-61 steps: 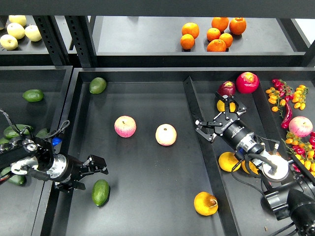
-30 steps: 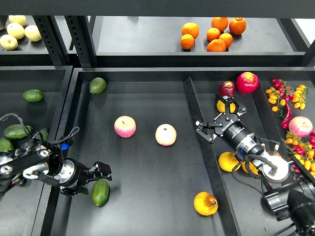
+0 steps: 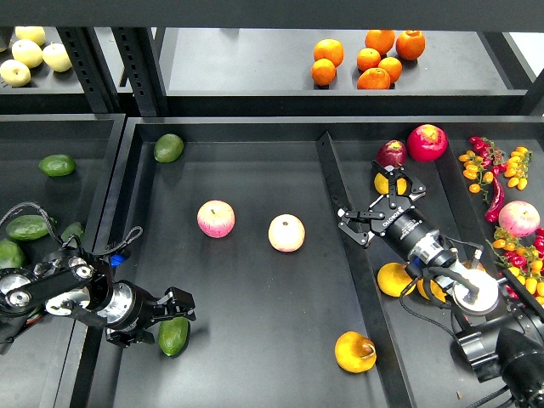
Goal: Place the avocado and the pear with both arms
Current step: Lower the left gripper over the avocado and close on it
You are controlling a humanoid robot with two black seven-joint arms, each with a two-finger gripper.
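A dark green avocado lies at the front left of the middle tray. My left gripper is open and sits right at the avocado's left and top side, with one finger above it. The yellow-orange pear with a dark stem dimple lies at the tray's front right, apart from both grippers. My right gripper is open and empty, above the right bin next to the divider, well back from the pear. A yellow fruit is partly hidden behind it.
Two pink-yellow apples lie mid-tray. Another avocado is at the back left corner. The left bin holds several avocados. The right bin holds red fruit, yellow-orange fruit and small tomatoes. Oranges are on the shelf.
My left arm has moved forward and to the right, and its gripper is now against the front avocado. The right arm and the fruits have not moved.
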